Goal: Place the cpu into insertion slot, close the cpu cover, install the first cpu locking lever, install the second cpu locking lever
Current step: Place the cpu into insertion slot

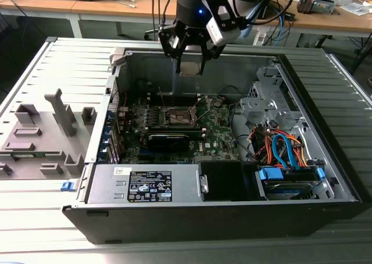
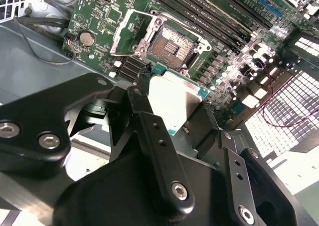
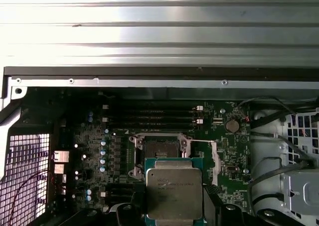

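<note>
My gripper (image 1: pixel 190 65) hangs inside the open computer case, shut on the cpu (image 1: pixel 190 67). In both wrist views the cpu (image 3: pixel 174 191) (image 2: pixel 172 101) is a flat square chip with a dull silver top and a green edge, clamped between the black fingers (image 2: pixel 141 104). It sits in the air above the green motherboard (image 1: pixel 218 130). The insertion slot (image 3: pixel 160 149) (image 2: pixel 169 47) lies open below it with its dark centre bare. The cpu cover (image 2: pixel 130 33) (image 3: pixel 215 156) stands swung up at one side of the slot. In the exterior view the slot (image 1: pixel 177 117) is nearer the camera than the gripper.
A black expansion card (image 1: pixel 168 139) lies just in front of the slot. The grey power supply (image 1: pixel 145 185) and a drive bay with blue and orange cables (image 1: pixel 285 150) fill the case's near side. Memory slots (image 3: pixel 149 119) run beside the socket. A grey fixture (image 1: pixel 40 136) sits outside at the exterior view's left.
</note>
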`<state>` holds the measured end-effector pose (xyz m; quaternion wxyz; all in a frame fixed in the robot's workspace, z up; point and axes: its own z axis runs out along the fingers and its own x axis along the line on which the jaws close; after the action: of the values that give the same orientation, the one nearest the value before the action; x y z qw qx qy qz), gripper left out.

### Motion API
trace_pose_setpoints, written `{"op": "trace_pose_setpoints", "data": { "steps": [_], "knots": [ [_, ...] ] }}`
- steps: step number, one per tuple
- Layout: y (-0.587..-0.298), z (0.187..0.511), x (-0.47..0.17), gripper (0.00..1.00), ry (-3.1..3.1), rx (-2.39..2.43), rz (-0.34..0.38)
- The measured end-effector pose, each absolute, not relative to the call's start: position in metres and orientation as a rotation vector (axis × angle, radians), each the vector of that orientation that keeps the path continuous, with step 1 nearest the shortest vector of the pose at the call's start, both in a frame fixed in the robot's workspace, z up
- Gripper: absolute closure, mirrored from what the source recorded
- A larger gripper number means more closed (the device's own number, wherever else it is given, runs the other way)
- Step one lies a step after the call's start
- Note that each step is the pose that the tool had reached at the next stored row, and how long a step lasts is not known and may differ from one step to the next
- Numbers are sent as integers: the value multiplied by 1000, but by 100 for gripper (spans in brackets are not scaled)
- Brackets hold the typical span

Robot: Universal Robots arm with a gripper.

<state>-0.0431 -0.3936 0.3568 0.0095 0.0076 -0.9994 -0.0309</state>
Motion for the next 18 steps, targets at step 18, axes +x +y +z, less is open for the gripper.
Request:
{"op": "trace_pose_setpoints", "data": {
  "steps": [18],
  "knots": [
    [-398, 354, -46, 46, -3121, 27, -95]
  ]
}}
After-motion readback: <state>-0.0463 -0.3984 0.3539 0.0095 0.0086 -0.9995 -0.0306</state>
